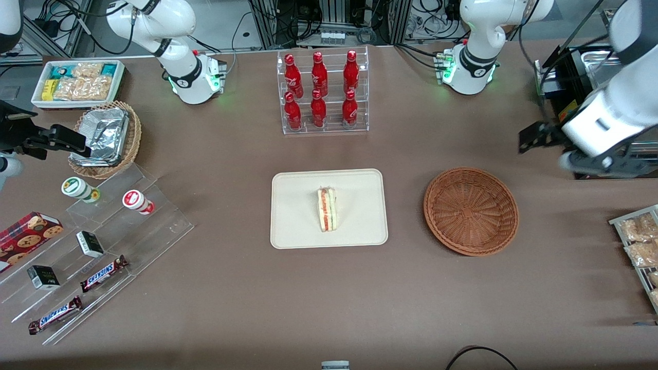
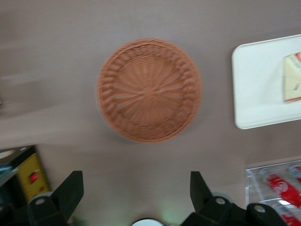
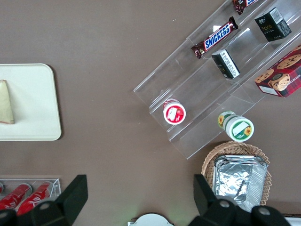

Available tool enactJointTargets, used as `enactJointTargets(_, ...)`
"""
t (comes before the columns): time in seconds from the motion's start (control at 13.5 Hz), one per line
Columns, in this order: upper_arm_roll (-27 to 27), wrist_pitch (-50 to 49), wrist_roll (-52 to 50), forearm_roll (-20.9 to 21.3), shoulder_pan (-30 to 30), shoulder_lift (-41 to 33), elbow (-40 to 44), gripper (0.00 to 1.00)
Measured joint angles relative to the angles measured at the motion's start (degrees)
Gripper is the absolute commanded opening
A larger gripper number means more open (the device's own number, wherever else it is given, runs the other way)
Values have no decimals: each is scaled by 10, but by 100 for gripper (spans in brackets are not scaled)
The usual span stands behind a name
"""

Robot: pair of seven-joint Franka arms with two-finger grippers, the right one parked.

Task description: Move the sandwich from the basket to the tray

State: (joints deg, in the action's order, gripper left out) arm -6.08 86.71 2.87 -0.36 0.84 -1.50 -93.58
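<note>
The sandwich (image 1: 327,209), a pale bread wedge with red and green filling, lies on the cream tray (image 1: 298,226) in the middle of the table. Beside the tray, toward the working arm's end, the reddish-brown woven basket (image 1: 471,210) holds nothing. My left gripper (image 1: 537,136) hangs above the table, farther from the front camera than the basket and clear of it. In the left wrist view the gripper (image 2: 136,188) is open, its fingers (image 2: 70,193) wide apart with only bare table between them, and the basket (image 2: 149,89), tray (image 2: 256,84) and sandwich (image 2: 292,77) all show.
A clear rack of red bottles (image 1: 323,92) stands farther from the front camera than the tray. Toward the parked arm's end are a tan basket of foil containers (image 1: 105,139), a white snack bin (image 1: 77,82) and acrylic steps (image 1: 97,246). A black box (image 1: 581,77) stands near the working arm.
</note>
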Motion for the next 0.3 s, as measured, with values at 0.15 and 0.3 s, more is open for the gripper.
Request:
enactJointTargets(0.15,-2,0,1,21,1,-17,-7,100)
enactJointTargets(0.3,-3,-1,1,22,1,-22,-7,100)
